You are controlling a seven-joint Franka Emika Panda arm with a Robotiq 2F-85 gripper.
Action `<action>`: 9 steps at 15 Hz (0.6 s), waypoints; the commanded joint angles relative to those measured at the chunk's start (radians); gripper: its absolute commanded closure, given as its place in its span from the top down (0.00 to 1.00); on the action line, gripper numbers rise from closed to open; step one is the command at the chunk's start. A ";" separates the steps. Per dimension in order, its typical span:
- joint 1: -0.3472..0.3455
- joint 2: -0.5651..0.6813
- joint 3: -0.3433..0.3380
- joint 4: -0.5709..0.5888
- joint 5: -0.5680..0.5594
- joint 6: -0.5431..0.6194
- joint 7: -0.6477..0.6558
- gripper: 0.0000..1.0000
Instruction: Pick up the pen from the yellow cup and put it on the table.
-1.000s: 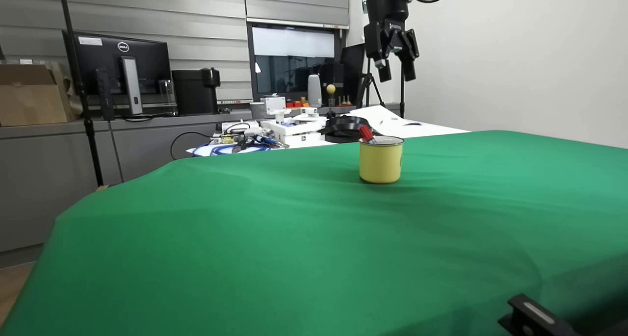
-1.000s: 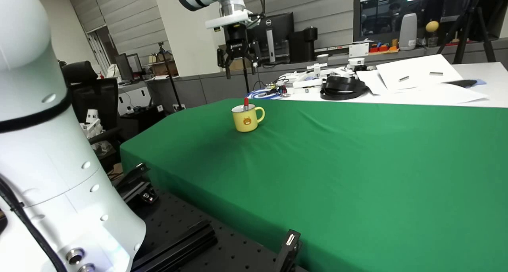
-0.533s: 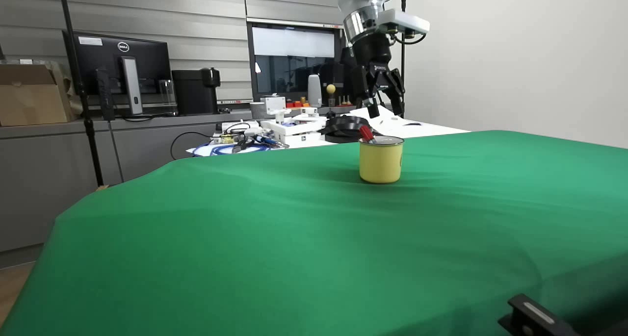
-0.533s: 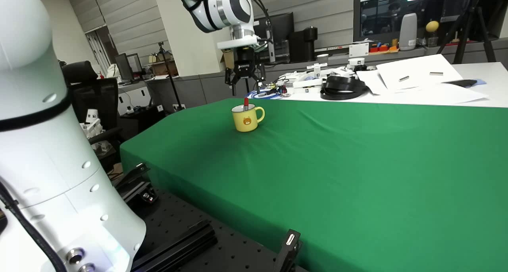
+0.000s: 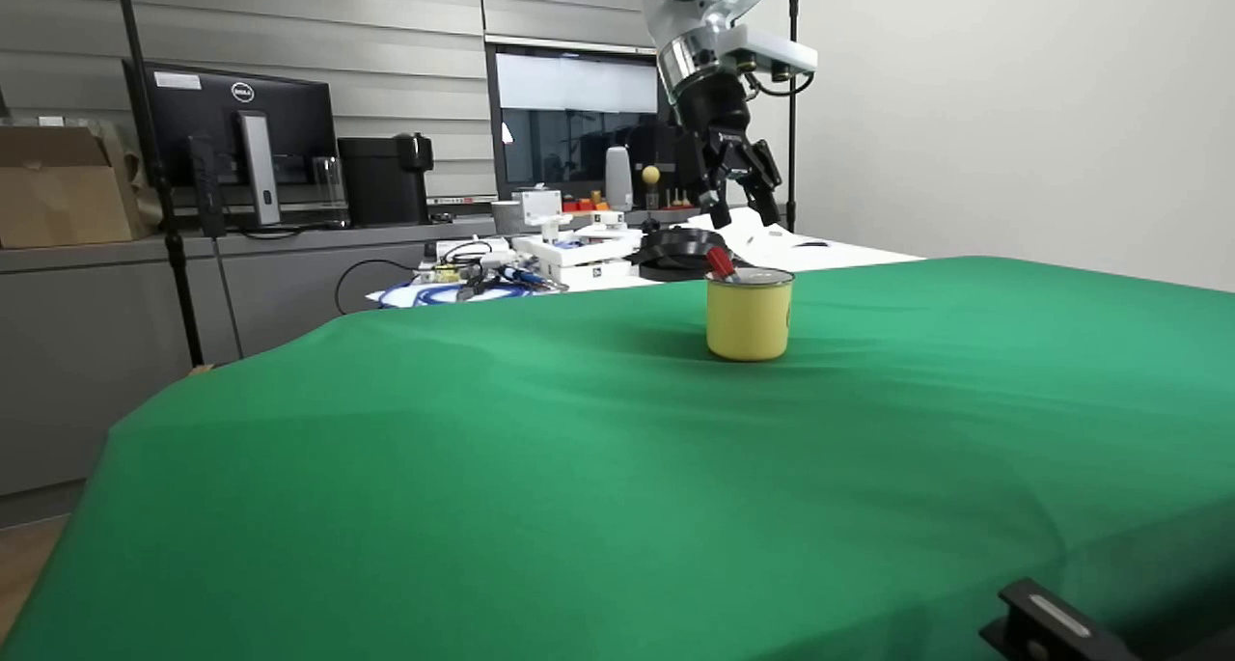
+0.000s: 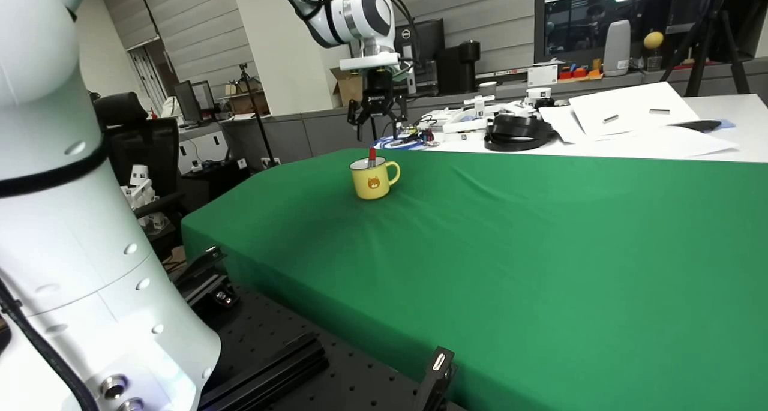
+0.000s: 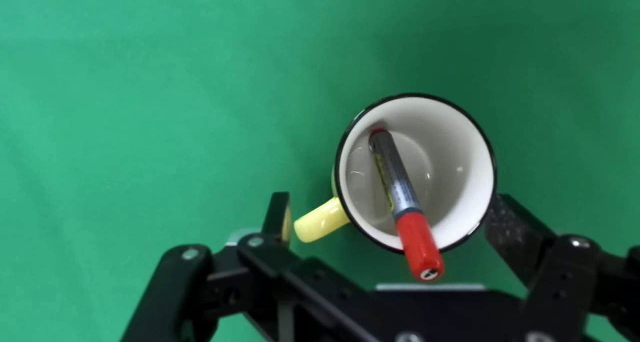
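The pen, a marker with a red cap and grey body, leans inside the yellow cup with its cap above the rim. The pen shows in both exterior views (image 5: 720,262) (image 6: 372,154) and the wrist view (image 7: 404,194). The yellow cup (image 5: 748,321) (image 6: 372,184) (image 7: 462,157) stands upright on the green-covered table (image 5: 579,468) (image 6: 540,249) (image 7: 150,107). My gripper (image 5: 744,217) (image 6: 377,134) (image 7: 391,203) is open and empty, above the cup and apart from it. In the wrist view the pen cap and cup lie between the spread fingers, the handle near the left finger.
A white table behind holds white parts, cables, a black coil (image 5: 675,251) (image 6: 521,132) and paper sheets (image 6: 633,111). Black clamps (image 5: 1052,622) (image 6: 438,375) sit at the green table's near edge. The white arm base (image 6: 108,267) stands beside it.
My gripper has come down toward the cup, most of it in the first half second. It has also shifted sideways a little. The cup and pen have not moved.
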 commanded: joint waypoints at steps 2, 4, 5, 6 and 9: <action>0.023 0.095 0.005 0.158 0.008 -0.143 0.007 1.00; 0.038 0.125 0.003 0.200 -0.005 -0.188 0.011 1.00; 0.046 0.139 0.002 0.220 -0.010 -0.205 0.011 1.00; 0.053 0.152 0.003 0.237 -0.013 -0.215 0.010 1.00; 0.076 0.181 0.000 0.268 -0.042 -0.210 0.006 1.00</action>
